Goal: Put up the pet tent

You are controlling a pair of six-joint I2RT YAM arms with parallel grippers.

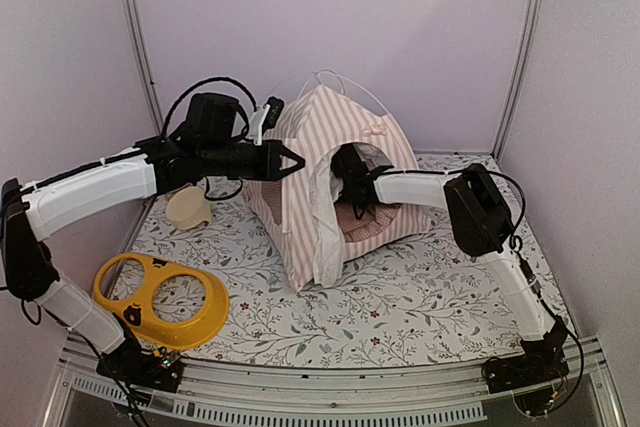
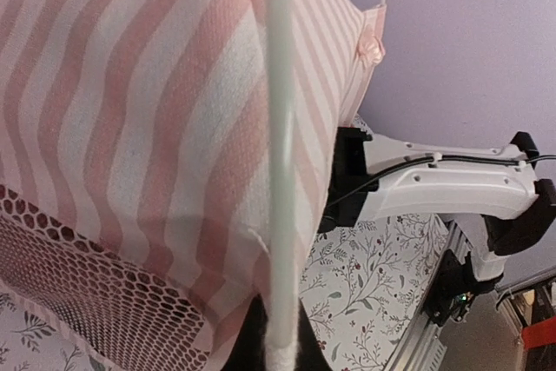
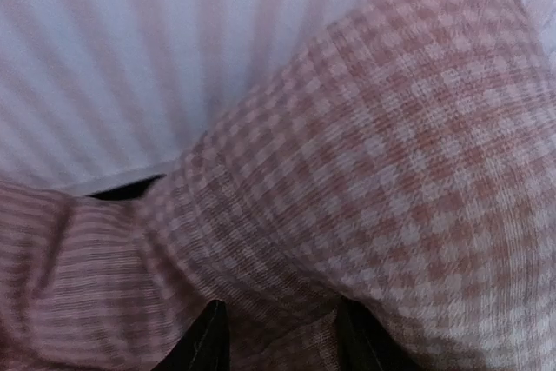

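Currently: cushion-seating step, probably. My left gripper (image 1: 290,160) clamped on pole (image 2: 280,128), steadying pet tent (image 1: 320,137). My right gripper (image 3: 285,336) straddles cushion (image 3: 391,171); cannot tell whether gripping. Next: press cushion flat, then withdraw.

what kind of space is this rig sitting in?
Probably a lab test booth dressed homey: plain lilac walls on aluminium posts, floral tablecloth, props like the pet tent and yellow two-hole bowl stand.

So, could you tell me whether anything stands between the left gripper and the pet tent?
Nothing visible does. The left gripper sits right at the striped side of the pet tent, shut around its thin white pole, with no other object between them.
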